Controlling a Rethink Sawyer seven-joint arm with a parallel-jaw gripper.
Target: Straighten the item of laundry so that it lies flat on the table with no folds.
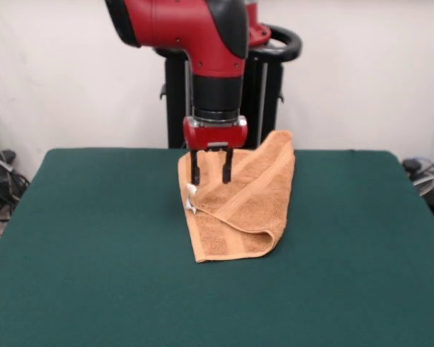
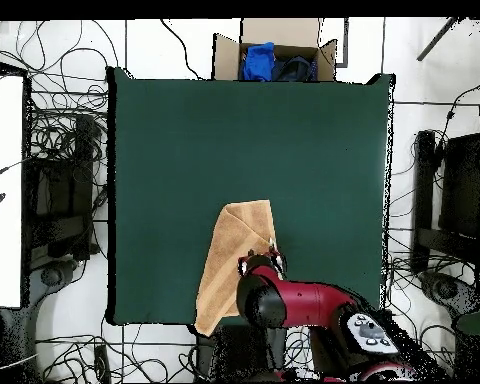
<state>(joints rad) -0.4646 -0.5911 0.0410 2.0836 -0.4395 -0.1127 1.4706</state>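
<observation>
End effector [image 1: 210,173] spread, fingers hovering above the towel near the white tag [image 1: 190,196]; towel doubled over at the counter's [image 1: 94,238] robot side; risk: pinching both layers, dragging the fold along unopened.

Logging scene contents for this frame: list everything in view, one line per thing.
towel: 1, orange-tan, folded over itself, far middle of the table under the gripper, one corner past the far edge
tag: 1, white, on the towel's edge by the gripper
table: 1, dark green top
cardboard box: 1, brown, on the floor beyond the table edge opposite the robot, blue and dark items inside
cables: many, black, on the floor around the table
pedestal: 1, black, behind the table
arm: 1, red and black, reaching down over the towel
gripper: 1, black fingers, open, at the towel
</observation>
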